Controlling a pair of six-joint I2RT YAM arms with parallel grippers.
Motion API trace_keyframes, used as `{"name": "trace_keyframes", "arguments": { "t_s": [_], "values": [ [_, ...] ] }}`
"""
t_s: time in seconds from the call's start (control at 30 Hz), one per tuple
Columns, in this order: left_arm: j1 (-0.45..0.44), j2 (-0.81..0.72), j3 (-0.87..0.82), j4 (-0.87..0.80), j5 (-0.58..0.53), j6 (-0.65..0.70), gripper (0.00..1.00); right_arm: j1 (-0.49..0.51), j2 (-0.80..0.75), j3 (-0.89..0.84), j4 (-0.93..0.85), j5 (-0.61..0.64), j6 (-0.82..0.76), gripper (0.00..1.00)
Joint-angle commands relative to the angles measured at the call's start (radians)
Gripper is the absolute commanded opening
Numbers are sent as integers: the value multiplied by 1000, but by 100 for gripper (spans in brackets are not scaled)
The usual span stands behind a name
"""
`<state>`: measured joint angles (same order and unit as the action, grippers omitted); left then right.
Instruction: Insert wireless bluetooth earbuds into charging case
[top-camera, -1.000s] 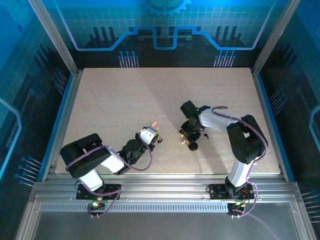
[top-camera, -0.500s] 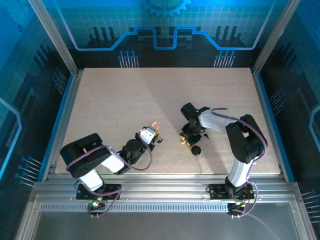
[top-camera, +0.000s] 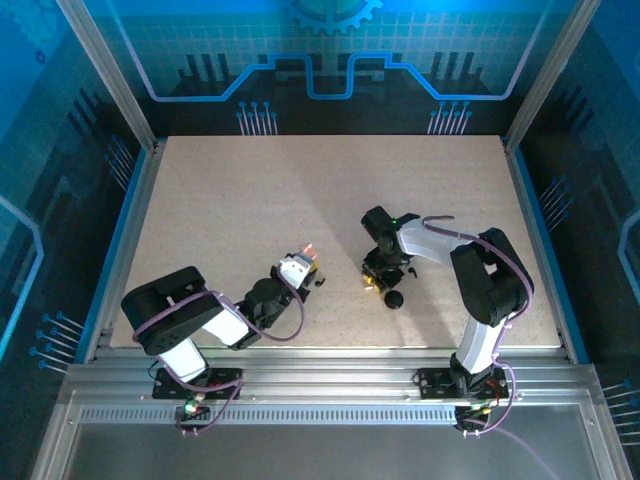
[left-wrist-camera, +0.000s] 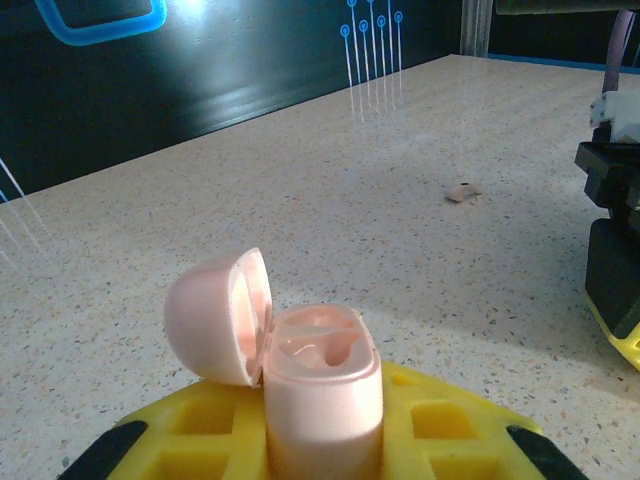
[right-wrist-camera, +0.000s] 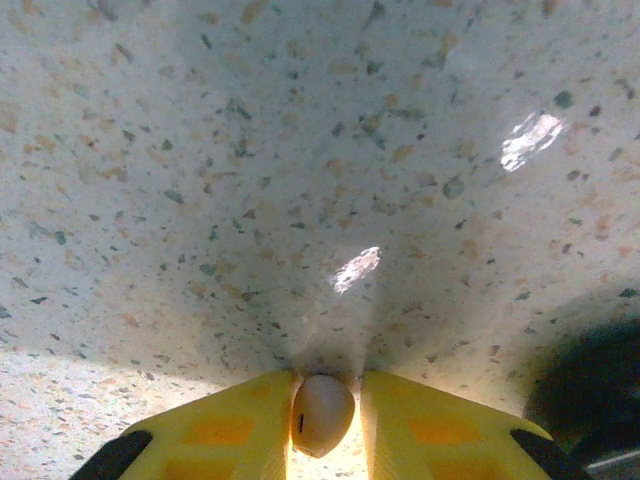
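The left fingers (left-wrist-camera: 200, 430) pinch the pale pink charging case (left-wrist-camera: 322, 385) upright, its lid hinged open; the right fingers (right-wrist-camera: 230, 425) pinch one earbud (right-wrist-camera: 322, 412) close over the speckled table (right-wrist-camera: 300, 150); the other earbud (left-wrist-camera: 462, 192) lies on the table, apart from the case.

A speckled beige tabletop (top-camera: 260, 200) is recorded at the centre of the top view, with bright glare patches noted on it in the right wrist view (right-wrist-camera: 350, 270). At 12 o'clock a dark back panel (top-camera: 330, 60) bearing blue circuit lines and a gear motif (top-camera: 332, 10) is observed. Aluminium posts are seen at 10 o'clock (top-camera: 105, 70) and 2 o'clock (top-camera: 555, 70). A slotted metal rail (top-camera: 330, 385) is noted at 6 o'clock.
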<state>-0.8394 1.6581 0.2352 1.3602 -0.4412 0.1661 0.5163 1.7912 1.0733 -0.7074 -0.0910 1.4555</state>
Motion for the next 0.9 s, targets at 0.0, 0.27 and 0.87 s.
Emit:
{"name": "trace_keyframes", "arguments": {
  "t_s": [0.0,0.27,0.87],
  "values": [
    [8,4,17,40,-4,6,22,12,21,-13,60,-27,-10,24],
    [8,42,17,41,36,10,21,22,-21,-13,70,14,-51,23],
    [6,133,56,42,286,44,20,49,-401,-312,346,256,-339,23]
  ]
}}
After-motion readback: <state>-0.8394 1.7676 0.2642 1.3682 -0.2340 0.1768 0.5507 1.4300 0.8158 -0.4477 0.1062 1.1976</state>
